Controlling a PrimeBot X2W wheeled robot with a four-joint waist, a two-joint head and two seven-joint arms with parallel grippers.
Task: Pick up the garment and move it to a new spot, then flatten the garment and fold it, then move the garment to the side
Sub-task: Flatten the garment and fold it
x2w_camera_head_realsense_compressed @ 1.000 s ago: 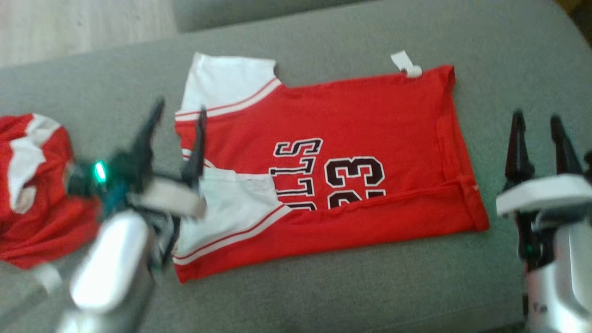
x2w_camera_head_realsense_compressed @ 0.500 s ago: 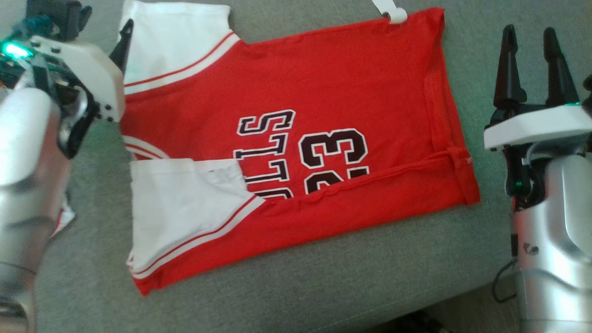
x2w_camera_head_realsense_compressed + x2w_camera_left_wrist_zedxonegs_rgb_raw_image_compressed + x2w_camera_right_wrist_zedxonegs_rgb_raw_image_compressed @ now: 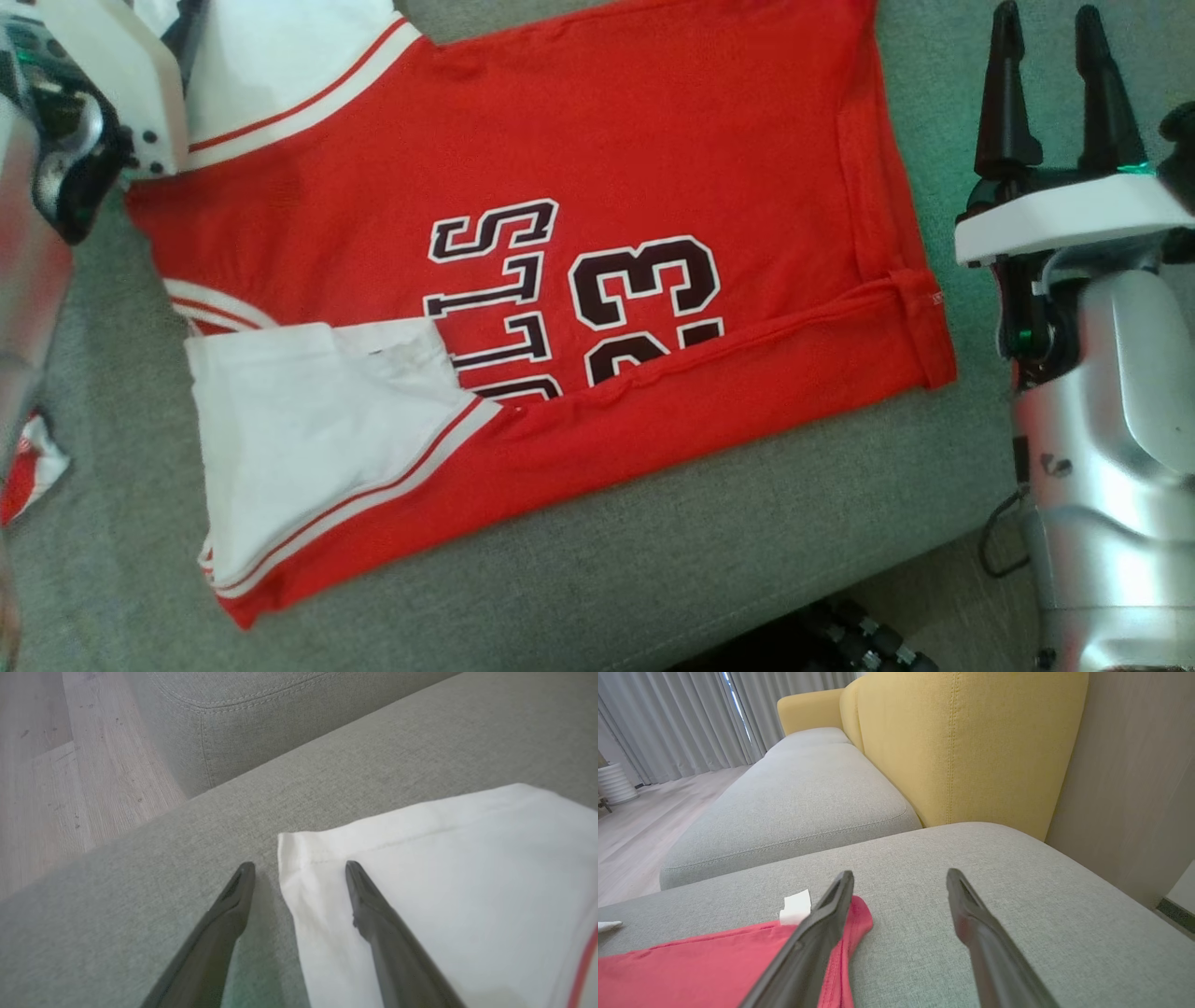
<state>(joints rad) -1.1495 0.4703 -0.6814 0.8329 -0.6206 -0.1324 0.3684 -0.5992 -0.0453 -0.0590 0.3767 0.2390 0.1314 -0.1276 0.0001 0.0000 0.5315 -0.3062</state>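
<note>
The garment [image 3: 560,233], a red jersey with white sleeves, lies spread flat across the grey sofa cushion [image 3: 653,579], collar end toward the robot's left and hem toward its right. Its near long edge is already turned up over the lower part of the print, and the near sleeve lies folded in on top. I judge the move and the flattening to be done and the folding begun. The far long edge and far sleeve lie unfolded, so that second fold, probably a crosswise fold, and the move to the side are left.

In the left wrist view the left gripper [image 3: 300,865] has its jaws wide apart, straddling the corner of the far white sleeve [image 3: 444,896]: one finger over the cloth, the other over bare cushion. Whether they touch, I cannot tell. The right gripper [image 3: 900,872], jaws also spread and holding nothing, sits at the hem's far corner near the white tag [image 3: 796,906]. Both look placed to pinch the far edge. A second red and white cloth [image 3: 28,467] lies at the left edge of the head view
</note>
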